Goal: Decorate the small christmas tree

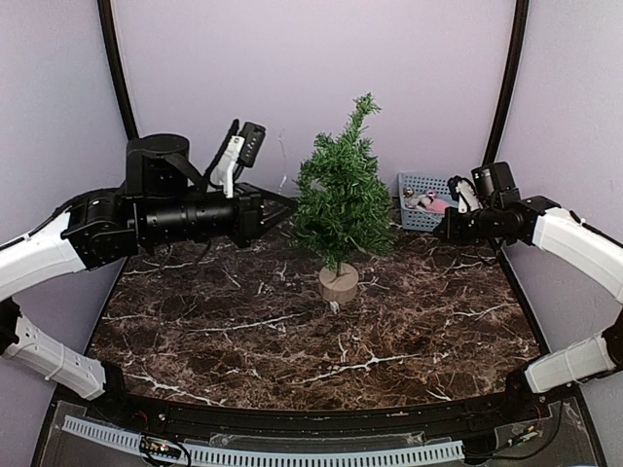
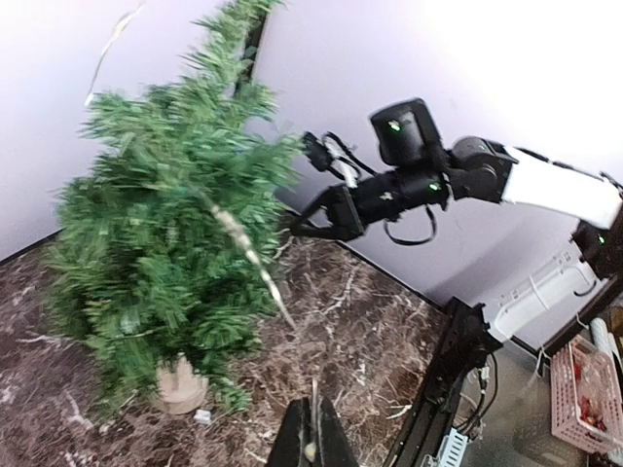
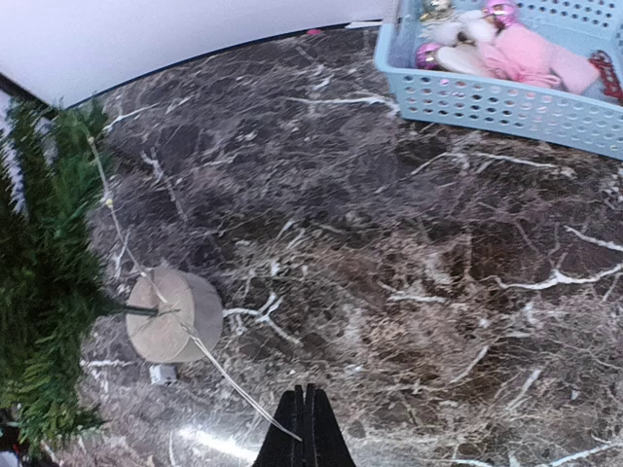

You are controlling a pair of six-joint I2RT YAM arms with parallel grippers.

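Note:
The small christmas tree (image 1: pixel 341 195) stands upright at the table's middle on its round wooden base (image 1: pixel 338 283). A thin light wire (image 2: pixel 255 258) with small beads hangs across its branches. My left gripper (image 2: pixel 313 413) is shut on that wire, a pale bead pinched between the jaws. It hovers just left of the tree (image 2: pixel 165 243), and in the top view the left gripper (image 1: pixel 282 206) is beside the foliage. My right gripper (image 3: pixel 311 394) is shut where the wire (image 3: pixel 209 360) runs in from the base (image 3: pixel 173 313). It hangs right of the tree, in front of the basket, as the right gripper (image 1: pixel 440 229) shows from above.
A light blue basket (image 1: pixel 421 201) with pink and white ornaments sits at the back right, also the basket (image 3: pixel 506 88) in the right wrist view. A small white piece (image 1: pixel 334 305) lies by the tree base. A pink crate (image 2: pixel 584 399) stands off the table.

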